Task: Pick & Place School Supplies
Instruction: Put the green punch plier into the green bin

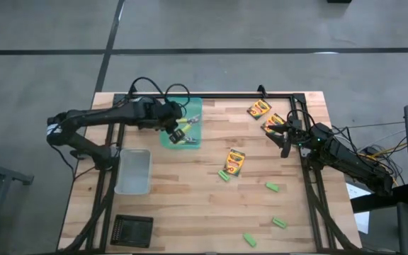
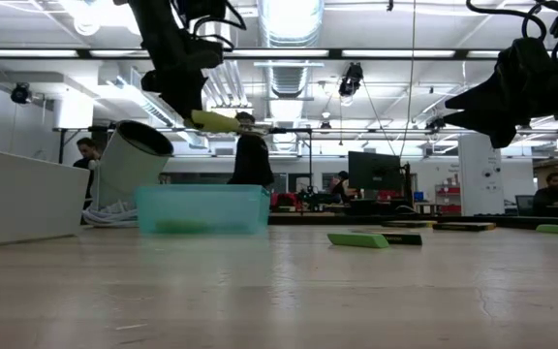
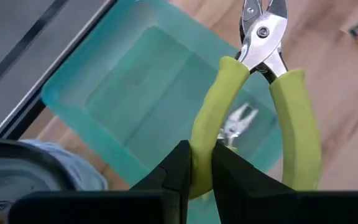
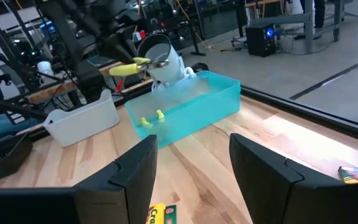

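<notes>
Nearest the left wrist camera, the left gripper (image 3: 201,171) is seen pinched tight on one yellow-green handle of the held pliers (image 3: 263,93); the other handle hangs free beside it. Long axis of these pliers runs away from the fingers, metal nose pointed out past the far wall of the teal tray (image 3: 114,134). Held above the tray, not touching it. In the low view the same pliers (image 2: 223,121) are seen level, well over the tray (image 2: 201,208), nose hard to make out against the room.

A second pair of pliers (image 3: 237,122) lies inside the tray, partly hidden behind the held handles. From overhead it (image 1: 183,138) shows yellow-green handles and a metal nose pointing right.

The right gripper (image 4: 191,165) is held with fingers spread, nothing between them, raised off the table near the far right corner (image 1: 287,138). One crayon box (image 1: 274,122) is touching or partly covered by it in the high view; another crayon box (image 1: 259,109) lies just beyond, long axis diagonal. A third crayon box (image 1: 234,162) lies mid-table, long axis roughly along the table's depth, with a green block (image 1: 223,175) at its near end. Three more green blocks (image 1: 272,187) (image 1: 280,222) (image 1: 248,239) are scattered toward the near right. Printing on the boxes is too small to read.

A clear bin (image 1: 133,171) sits near the tray.
</notes>
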### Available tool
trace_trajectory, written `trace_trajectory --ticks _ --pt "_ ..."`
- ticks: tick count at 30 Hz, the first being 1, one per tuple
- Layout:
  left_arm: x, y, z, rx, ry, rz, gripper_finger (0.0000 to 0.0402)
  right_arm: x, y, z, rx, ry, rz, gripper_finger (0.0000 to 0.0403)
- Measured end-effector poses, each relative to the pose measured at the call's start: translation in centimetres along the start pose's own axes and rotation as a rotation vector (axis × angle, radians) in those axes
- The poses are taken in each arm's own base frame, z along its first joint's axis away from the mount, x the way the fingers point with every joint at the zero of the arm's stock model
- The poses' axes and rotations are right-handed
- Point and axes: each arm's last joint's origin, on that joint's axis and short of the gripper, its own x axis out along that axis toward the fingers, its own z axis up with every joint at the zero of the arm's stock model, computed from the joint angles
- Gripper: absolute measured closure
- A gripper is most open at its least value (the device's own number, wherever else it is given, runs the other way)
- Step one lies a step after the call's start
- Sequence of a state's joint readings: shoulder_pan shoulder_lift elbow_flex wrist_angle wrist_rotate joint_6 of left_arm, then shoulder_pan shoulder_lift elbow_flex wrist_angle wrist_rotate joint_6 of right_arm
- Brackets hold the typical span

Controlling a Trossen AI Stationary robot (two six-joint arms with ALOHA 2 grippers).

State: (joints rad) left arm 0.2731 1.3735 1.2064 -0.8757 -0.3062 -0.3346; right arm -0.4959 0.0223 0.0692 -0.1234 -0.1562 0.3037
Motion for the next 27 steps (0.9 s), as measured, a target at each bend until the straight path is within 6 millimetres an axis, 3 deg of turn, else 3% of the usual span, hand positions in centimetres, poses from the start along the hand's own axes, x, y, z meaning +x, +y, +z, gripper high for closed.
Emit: trace_trajectory --ticks 8,20,27 --pt "0.7 2.1 0.5 -0.121 0.008 0.048 0.0349 0.0 0.0 0.0 0.000 0.000 0.000 0.0207" --pt "3.7 3.5 -1.0 -0.178 0.040 0.038 0.0348 0.0 0.0 0.0 0.000 0.000 0.000 0.0206" --pt "3.9 3.4 -1.0 0.076 0.031 0.030 0.0348 0.0 0.0 0.0 0.000 0.000 0.000 0.0207"
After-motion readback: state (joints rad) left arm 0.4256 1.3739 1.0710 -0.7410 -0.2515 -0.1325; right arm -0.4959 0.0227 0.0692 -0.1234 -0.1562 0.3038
